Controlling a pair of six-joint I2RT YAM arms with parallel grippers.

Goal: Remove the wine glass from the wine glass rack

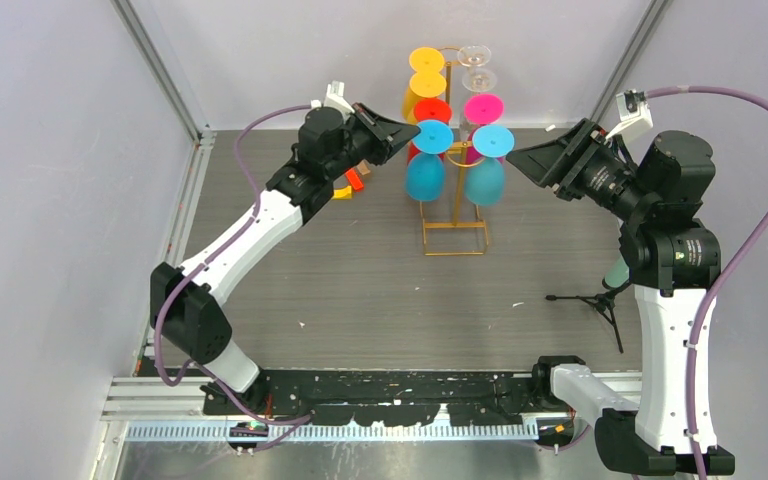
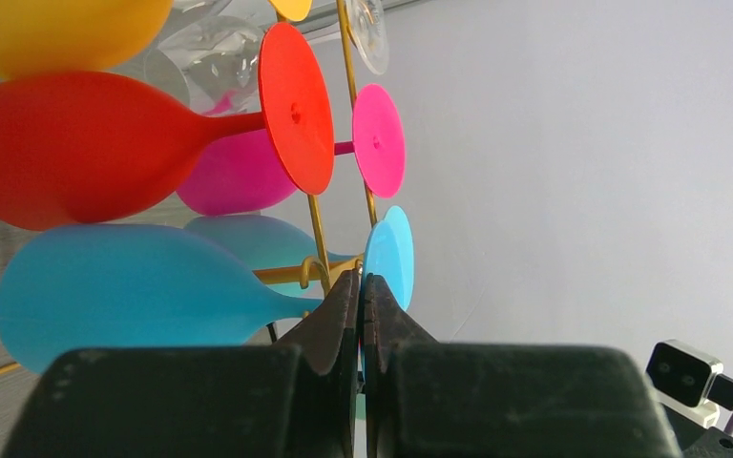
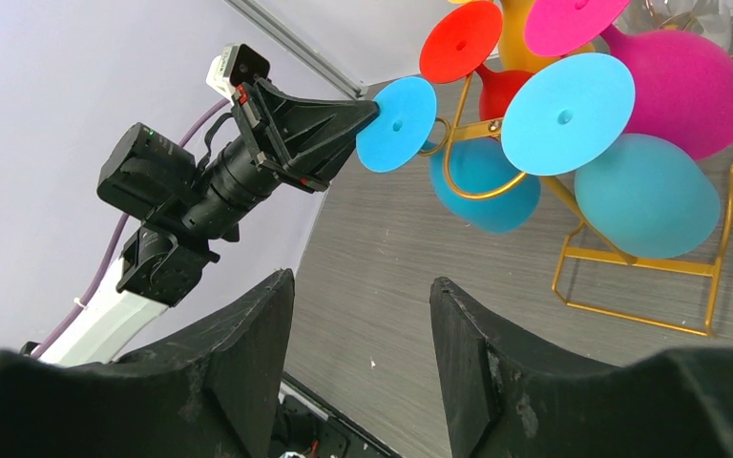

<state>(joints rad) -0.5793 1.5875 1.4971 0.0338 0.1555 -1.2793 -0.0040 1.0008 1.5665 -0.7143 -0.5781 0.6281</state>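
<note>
Left claw [image 2: 361, 286] pinches the foot rim of the lower-left blue wine glass [image 1: 425, 175]. Glass hangs on the wine glass rack [image 1: 455, 238], near the table's [image 1: 360, 290] far edge. Right claw [image 3: 361, 284] spread, holding nothing.

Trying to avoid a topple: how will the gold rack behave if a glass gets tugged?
Probably tippy: the wine glass rack is tall and thin on a small wire base, with glasses hung high. Likely light, being wire, so it may slide.
</note>
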